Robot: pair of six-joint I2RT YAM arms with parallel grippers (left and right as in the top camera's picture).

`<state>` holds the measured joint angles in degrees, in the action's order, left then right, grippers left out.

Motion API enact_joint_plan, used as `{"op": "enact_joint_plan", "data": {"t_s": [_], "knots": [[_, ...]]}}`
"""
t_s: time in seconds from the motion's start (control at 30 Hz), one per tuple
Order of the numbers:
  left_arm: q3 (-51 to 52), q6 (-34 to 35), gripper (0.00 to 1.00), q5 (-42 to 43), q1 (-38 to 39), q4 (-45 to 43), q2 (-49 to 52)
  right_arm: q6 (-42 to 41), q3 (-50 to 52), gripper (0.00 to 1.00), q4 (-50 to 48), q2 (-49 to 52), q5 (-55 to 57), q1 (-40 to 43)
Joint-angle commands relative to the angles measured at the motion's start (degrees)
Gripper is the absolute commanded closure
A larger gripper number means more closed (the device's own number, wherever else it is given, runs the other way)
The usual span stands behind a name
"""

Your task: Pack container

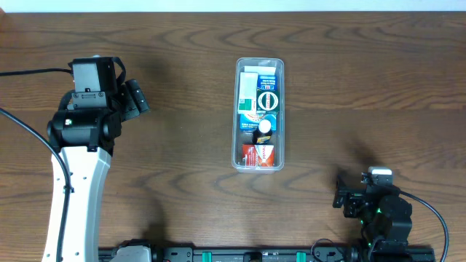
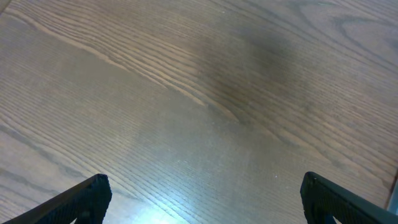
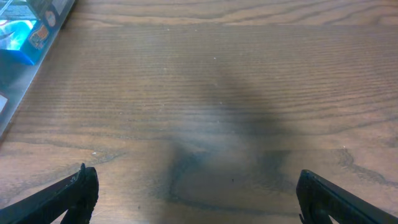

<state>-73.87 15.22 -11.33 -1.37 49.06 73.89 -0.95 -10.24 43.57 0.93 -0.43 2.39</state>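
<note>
The clear plastic container (image 1: 259, 114) lies lengthwise in the middle of the table, filled with several small boxes and a round item. Its corner with blue packaging shows at the upper left of the right wrist view (image 3: 22, 43). My left gripper (image 1: 137, 97) is far to the left of the container, over bare wood; in the left wrist view (image 2: 202, 199) its fingers are wide apart with nothing between them. My right gripper (image 1: 342, 196) is near the front right, away from the container; in the right wrist view (image 3: 196, 196) its fingers are wide apart and empty.
The wooden table (image 1: 364, 87) surrounds the container. A black cable (image 1: 29, 73) runs along the left side by the left arm. The table's far edge (image 1: 233, 10) meets a white wall.
</note>
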Motion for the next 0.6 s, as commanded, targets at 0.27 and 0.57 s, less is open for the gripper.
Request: {"op": "enact_joint_plan", "data": {"t_s": [0.27, 0.57], "knots": [[0.24, 0.55, 0.02, -0.04, 0.22, 0.2, -1.62, 0.81, 0.66, 0.01, -0.11, -0.57, 0.39, -0.44], [5.68, -0.92, 0.02, -2.16, 0.09, 1.68, -21.51, 0.83, 0.66, 0.01, -0.11, -0.55, 0.39, -0.44]]}}
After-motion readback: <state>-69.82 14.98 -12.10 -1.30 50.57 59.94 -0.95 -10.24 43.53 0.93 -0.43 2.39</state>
